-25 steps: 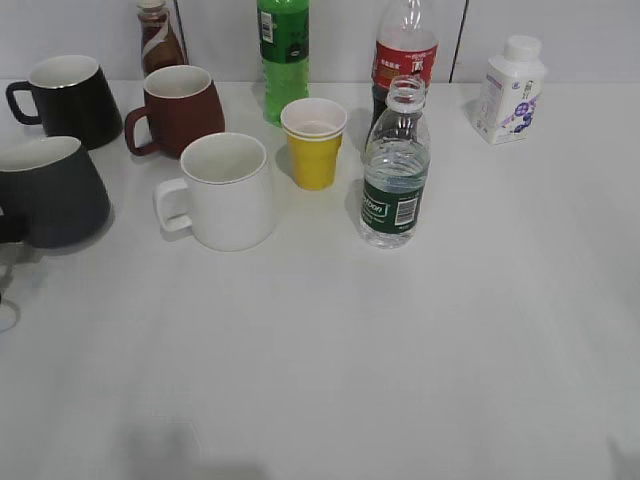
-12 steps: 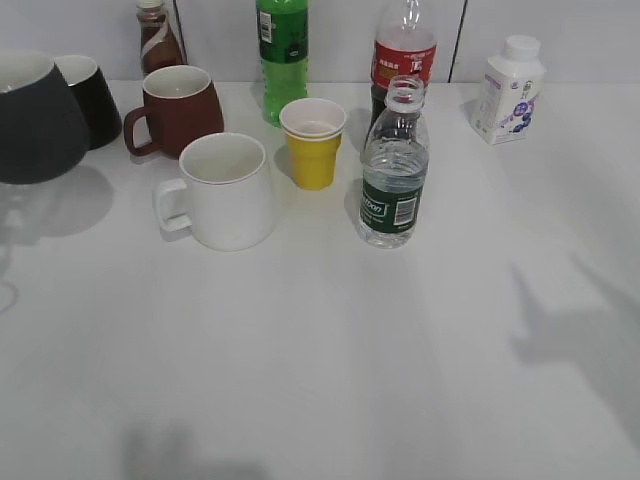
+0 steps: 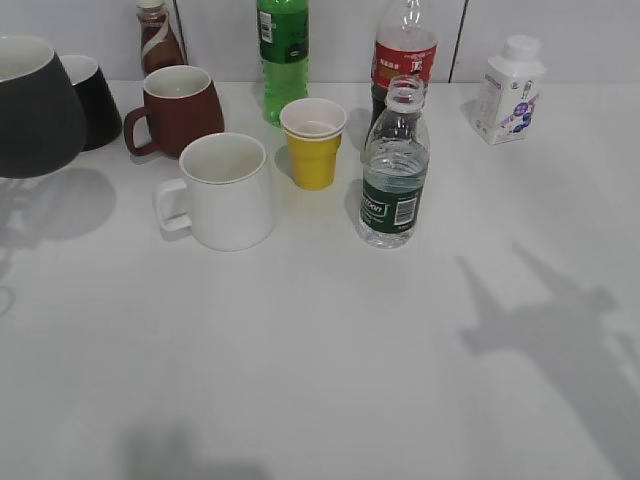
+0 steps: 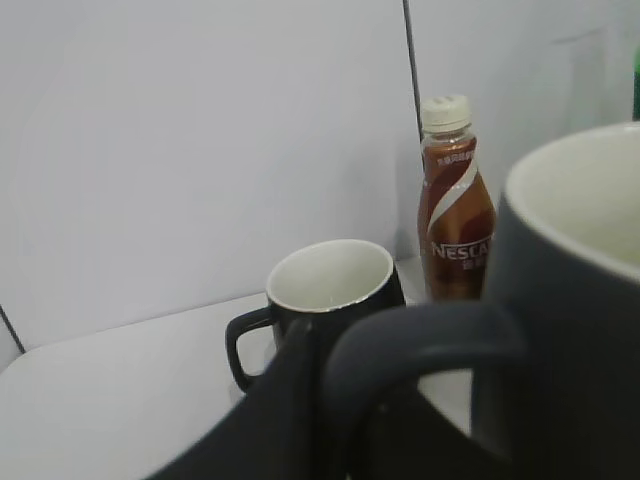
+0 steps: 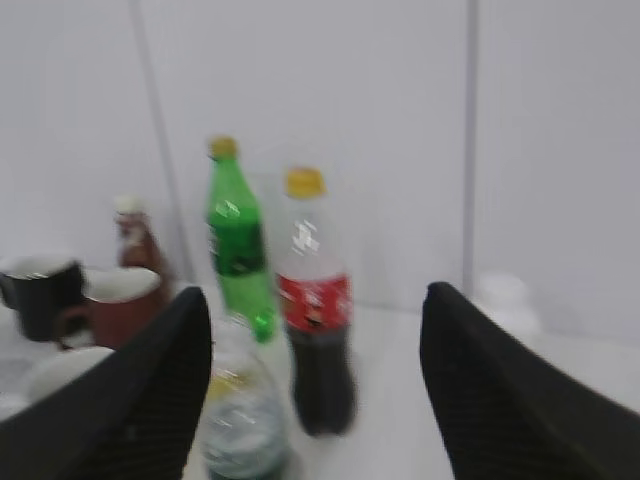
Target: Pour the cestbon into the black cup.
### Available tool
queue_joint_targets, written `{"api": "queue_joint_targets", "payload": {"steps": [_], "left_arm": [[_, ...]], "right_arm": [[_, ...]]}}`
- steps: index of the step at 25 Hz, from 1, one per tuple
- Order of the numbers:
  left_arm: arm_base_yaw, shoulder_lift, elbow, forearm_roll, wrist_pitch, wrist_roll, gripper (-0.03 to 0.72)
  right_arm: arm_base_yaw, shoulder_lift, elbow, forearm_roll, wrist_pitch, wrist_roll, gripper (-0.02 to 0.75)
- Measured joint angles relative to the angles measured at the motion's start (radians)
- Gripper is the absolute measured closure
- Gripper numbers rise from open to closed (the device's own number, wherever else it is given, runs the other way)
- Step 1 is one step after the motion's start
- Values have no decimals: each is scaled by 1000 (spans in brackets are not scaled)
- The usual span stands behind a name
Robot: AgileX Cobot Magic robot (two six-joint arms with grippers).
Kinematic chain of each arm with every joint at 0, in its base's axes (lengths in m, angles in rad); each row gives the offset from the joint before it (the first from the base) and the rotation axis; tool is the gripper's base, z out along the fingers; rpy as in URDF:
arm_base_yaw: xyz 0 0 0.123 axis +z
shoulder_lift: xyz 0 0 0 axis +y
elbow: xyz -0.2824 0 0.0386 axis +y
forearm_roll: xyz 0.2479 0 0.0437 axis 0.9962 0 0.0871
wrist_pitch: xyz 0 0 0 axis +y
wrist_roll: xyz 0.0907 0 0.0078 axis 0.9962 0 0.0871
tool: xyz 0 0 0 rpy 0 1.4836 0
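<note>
While off the exterior view, right claw (image 5: 315,390) gapes, wrist-seen

You have the black cup (image 3: 35,110) raised at the far left edge, its shadow on the table (image 3: 320,360) beneath. The cestbon (image 3: 395,165) stands uncapped right of centre, just in front of the cola bottle (image 3: 404,50). A white mug (image 3: 225,190) and yellow paper cup (image 3: 313,142) sit left of it.
</note>
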Motion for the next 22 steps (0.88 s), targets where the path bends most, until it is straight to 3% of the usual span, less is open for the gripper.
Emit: {"api": "queue_joint_targets", "payload": {"steps": [4,8,14,22], "left_arm": [[0,0,0,5,1,-1,651],[-1,0,0,9,1,-4,651],[-1,0,0,11,1,-4,652],[-1,0,0,61,1,-5,652]], "right_arm": [[85,87,-1,-183,-33,160,244],[92,329,0,-230,-43,186,244],[93,677,0,-323,-233,334,139],[93,959,-31,-462,-510,562,118]]}}
